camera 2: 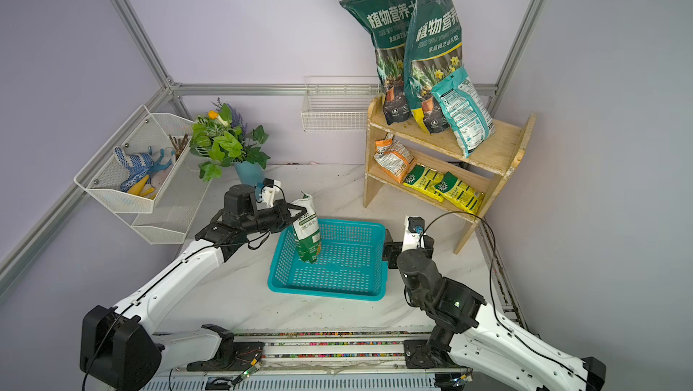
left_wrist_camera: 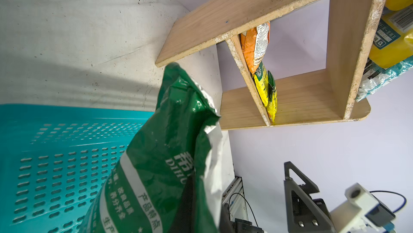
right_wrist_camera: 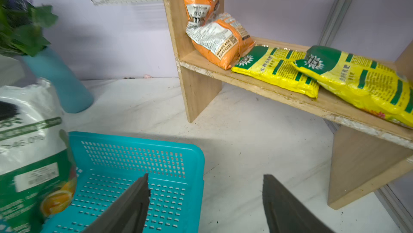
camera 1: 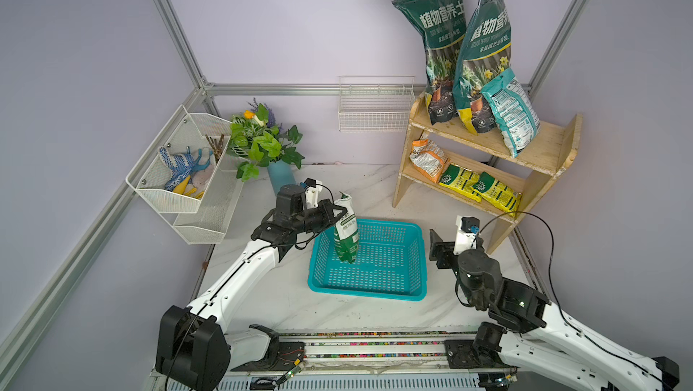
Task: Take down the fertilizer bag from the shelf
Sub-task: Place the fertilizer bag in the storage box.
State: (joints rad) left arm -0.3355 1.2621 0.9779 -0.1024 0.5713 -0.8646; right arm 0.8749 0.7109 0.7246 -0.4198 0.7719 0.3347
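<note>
A green and white fertilizer bag [camera 1: 347,235] [camera 2: 307,237] stands upright with its lower end inside the teal basket [camera 1: 365,292] [camera 2: 322,293], at the basket's left side. My left gripper [camera 1: 337,216] [camera 2: 293,213] is shut on the bag's crumpled top; the bag [left_wrist_camera: 161,153] shows in the lower middle of the left wrist view. My right gripper [camera 1: 437,247] [right_wrist_camera: 205,182] hangs open and empty just right of the basket, its fingers [right_wrist_camera: 134,200] wide apart. The pale wooden shelf [camera 1: 487,138] [camera 2: 450,142] [right_wrist_camera: 196,91] stands at the back right, apart from both grippers.
The shelf's top tier holds two tall dark green sacks [camera 1: 442,52] and a teal and white pouch [camera 1: 513,115]. An orange pouch [camera 1: 427,158] and two yellow pouches [camera 1: 480,186] lie on its lower tier. Back left are a blue vase of plants [camera 1: 279,175] and white wire wall baskets [camera 1: 187,168].
</note>
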